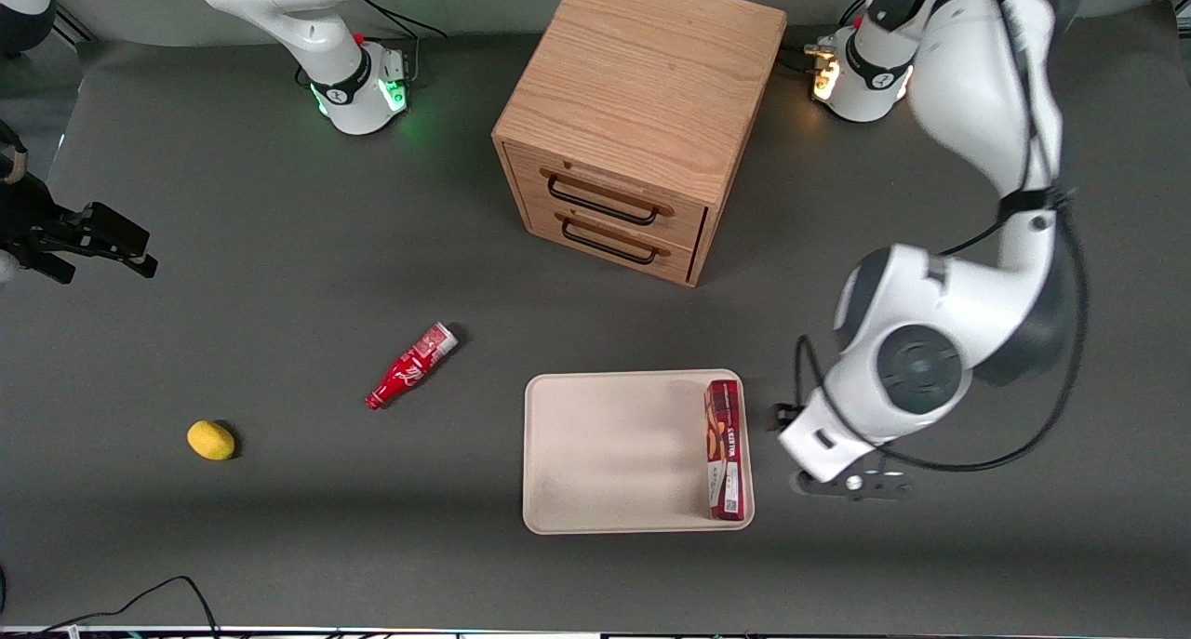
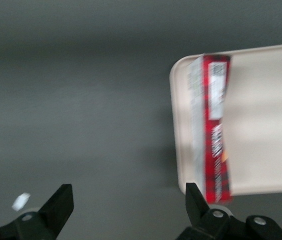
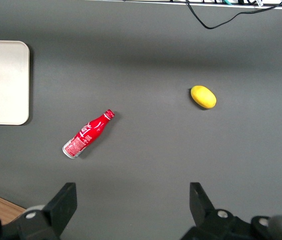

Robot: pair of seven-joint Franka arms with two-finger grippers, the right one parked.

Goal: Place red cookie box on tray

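Cookie box on the tray, gripper just off the tray's edge.

The tray is the landmark: the cookie box lies flat in it, lengthwise along the rim at the working arm's end. The gripper hangs over bare table beside that same rim, apart from the tray, its fingers spread wide with nothing between them. The drawer cabinet stands farther from the front camera than the tray. The bottle lies toward the parked arm's end, near the tray. The lemon lies farther off that way.

Grey table: drawer cabinet, tray, red bottle, lemon.
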